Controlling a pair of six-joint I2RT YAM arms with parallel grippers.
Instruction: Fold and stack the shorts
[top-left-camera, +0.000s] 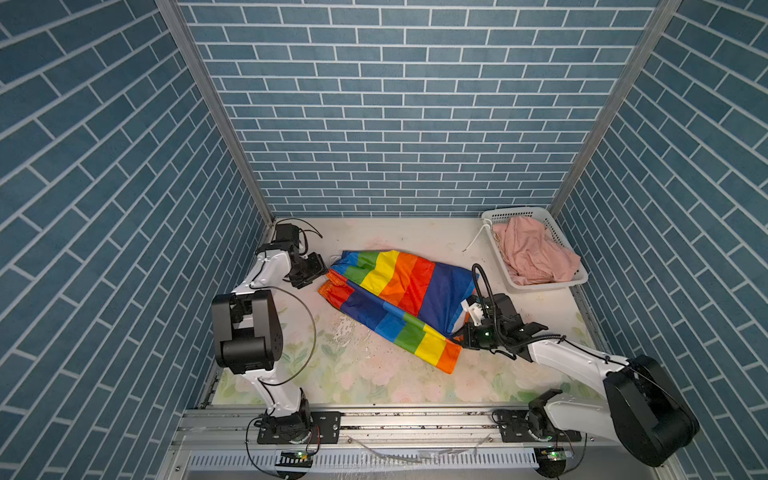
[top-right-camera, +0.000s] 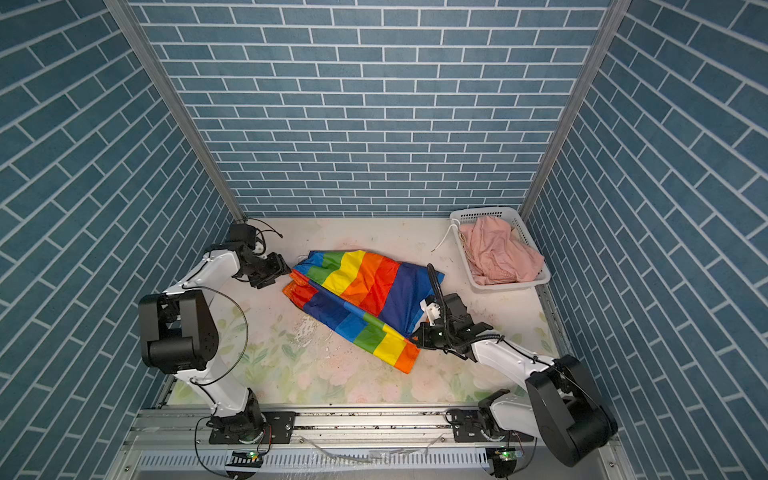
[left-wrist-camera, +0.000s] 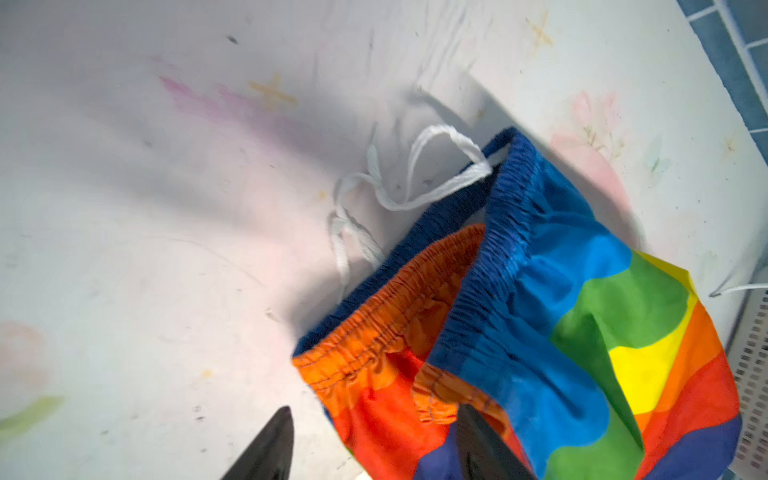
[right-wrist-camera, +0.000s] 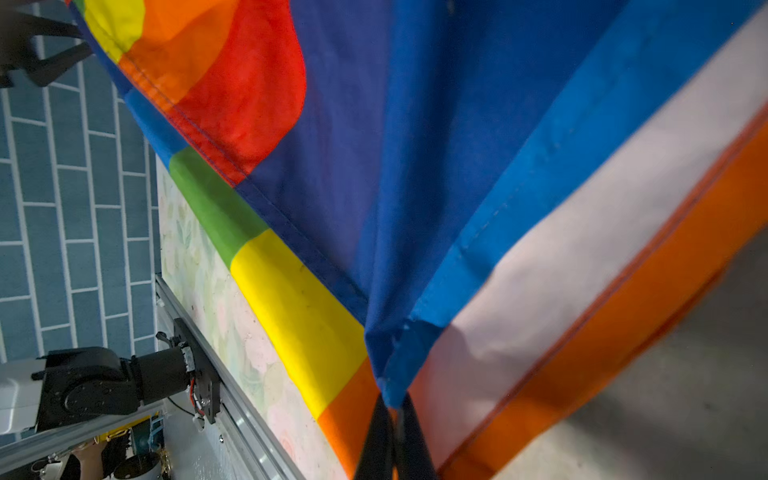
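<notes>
The rainbow-striped shorts (top-left-camera: 399, 291) (top-right-camera: 361, 286) lie spread across the middle of the table, waist toward the left. My left gripper (top-left-camera: 320, 276) (top-right-camera: 283, 272) (left-wrist-camera: 374, 415) is open at the gathered waistband (left-wrist-camera: 390, 332), one finger (left-wrist-camera: 482, 444) over the cloth and nothing clamped. A white drawstring (left-wrist-camera: 415, 174) trails from the waist. My right gripper (top-left-camera: 459, 332) (top-right-camera: 413, 338) (right-wrist-camera: 392, 409) is shut on a blue corner of the rainbow shorts (right-wrist-camera: 374, 145) at the leg end, lifting it off the table. Pink shorts (top-left-camera: 536, 253) (top-right-camera: 498, 249) lie crumpled in the basket.
A white perforated basket (top-left-camera: 515, 212) (top-right-camera: 482, 212) stands at the back right corner, a white cord (top-left-camera: 478, 239) hanging over its edge. Blue brick walls close three sides. A metal rail (top-left-camera: 415, 419) carrying both arm bases runs along the front edge.
</notes>
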